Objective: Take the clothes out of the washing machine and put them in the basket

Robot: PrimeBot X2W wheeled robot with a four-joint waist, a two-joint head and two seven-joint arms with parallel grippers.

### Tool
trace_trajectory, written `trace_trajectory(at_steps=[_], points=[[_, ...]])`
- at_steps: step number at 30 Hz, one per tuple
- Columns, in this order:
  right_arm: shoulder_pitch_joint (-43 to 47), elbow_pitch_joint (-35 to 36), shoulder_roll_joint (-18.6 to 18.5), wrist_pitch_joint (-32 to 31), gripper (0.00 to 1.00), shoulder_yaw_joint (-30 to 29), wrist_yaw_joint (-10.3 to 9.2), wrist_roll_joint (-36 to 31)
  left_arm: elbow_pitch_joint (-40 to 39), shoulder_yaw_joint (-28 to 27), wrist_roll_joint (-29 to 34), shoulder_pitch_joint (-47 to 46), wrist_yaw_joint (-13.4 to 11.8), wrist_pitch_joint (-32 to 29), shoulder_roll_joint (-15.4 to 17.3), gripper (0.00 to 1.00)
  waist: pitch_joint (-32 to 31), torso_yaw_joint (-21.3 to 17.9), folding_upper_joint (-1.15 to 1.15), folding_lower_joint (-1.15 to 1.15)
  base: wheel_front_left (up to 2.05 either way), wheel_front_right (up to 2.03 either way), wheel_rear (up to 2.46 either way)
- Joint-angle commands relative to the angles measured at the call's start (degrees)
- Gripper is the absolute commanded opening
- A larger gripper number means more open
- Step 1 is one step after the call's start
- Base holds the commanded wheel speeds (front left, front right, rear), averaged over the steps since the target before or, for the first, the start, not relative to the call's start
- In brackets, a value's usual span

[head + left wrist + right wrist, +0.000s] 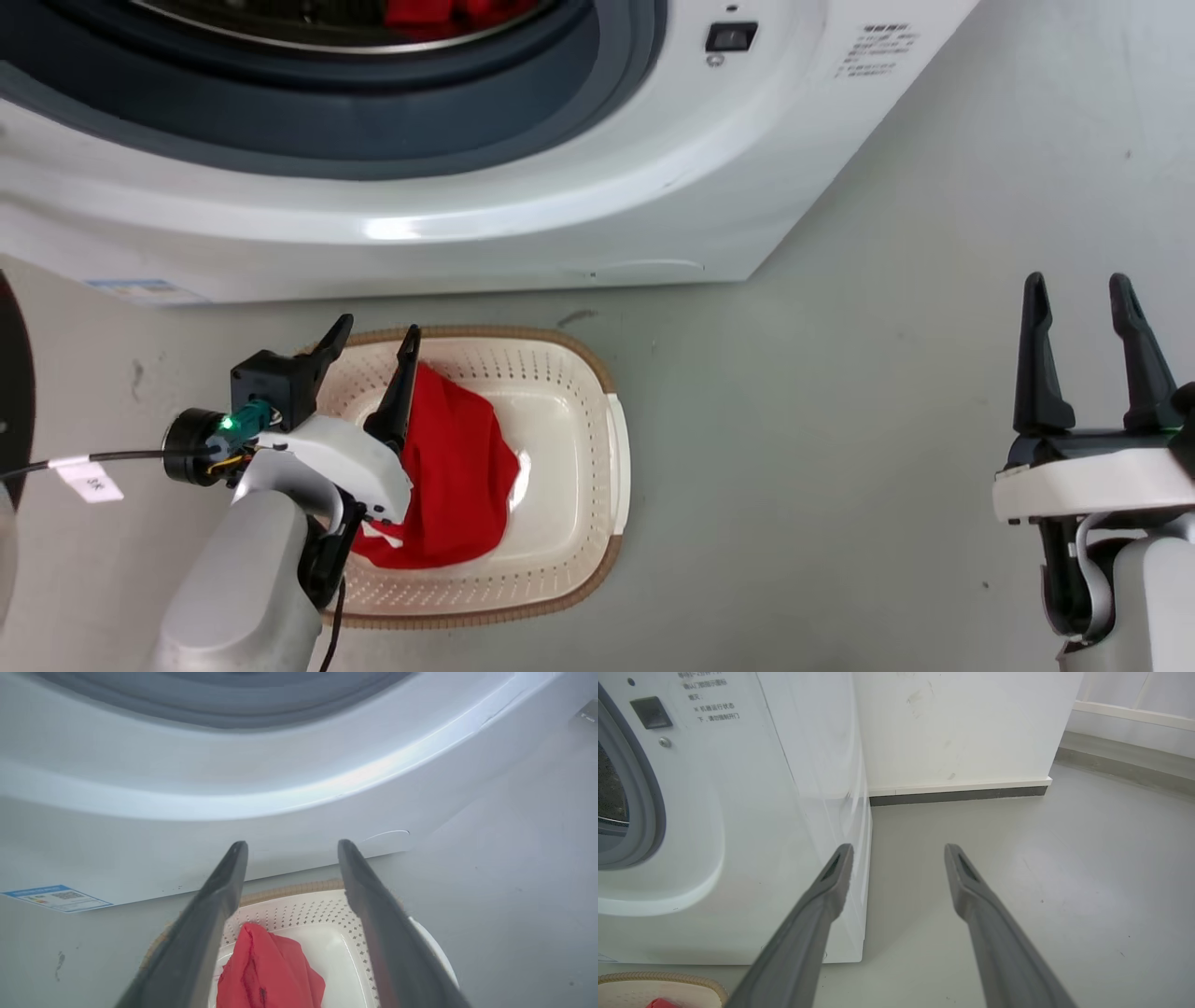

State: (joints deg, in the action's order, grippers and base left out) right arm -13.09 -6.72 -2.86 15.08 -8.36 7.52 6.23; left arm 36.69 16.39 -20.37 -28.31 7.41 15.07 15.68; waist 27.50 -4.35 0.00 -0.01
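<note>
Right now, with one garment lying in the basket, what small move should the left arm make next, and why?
Probably lift the left gripper away from the basket and up toward the washing machine opening. The gripper is open and holds nothing, one red garment lies in the basket, and more red fabric shows inside the machine.

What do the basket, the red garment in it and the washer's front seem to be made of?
Basket: likely moulded plastic, cream and slightly glossy, with rows of holes; its brown rim looks woven.
Red garment: soft matte fabric; it folds and slumps.
Washer front: glossy white panel with a bright highlight; metal or plastic, I cannot tell.
</note>
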Motion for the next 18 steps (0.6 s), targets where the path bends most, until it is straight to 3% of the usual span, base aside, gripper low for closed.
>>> trace_trajectory(at_steps=[1, 12, 18], points=[[0.6, -0.2, 0.0, 0.1, 1.0, 0.1, -0.06, 0.2, -1.3, -0.3, 0.2, 1.1, 0.1, 0.2, 0.2, 1.0, -2.1, 0.1, 0.0, 0.01, 0.0, 0.0, 0.0], [2.8, -0.8, 0.0, 0.1, 1.0, 0.8, -0.06, 1.5, -12.7, -1.7, 2.6, 4.8, 0.0, 0.2, 3.5, 1.0, -5.9, -2.5, 0.0, 0.01, 0.0, 0.0, 0.0], [3.1, -0.4, 0.0, 0.1, 1.0, 2.0, -0.06, 3.1, -14.5, -1.6, 3.7, 2.8, 0.0, 0.2, 6.7, 1.0, -4.6, -5.3, 0.0, 0.01, 0.0, 0.0, 0.0]])
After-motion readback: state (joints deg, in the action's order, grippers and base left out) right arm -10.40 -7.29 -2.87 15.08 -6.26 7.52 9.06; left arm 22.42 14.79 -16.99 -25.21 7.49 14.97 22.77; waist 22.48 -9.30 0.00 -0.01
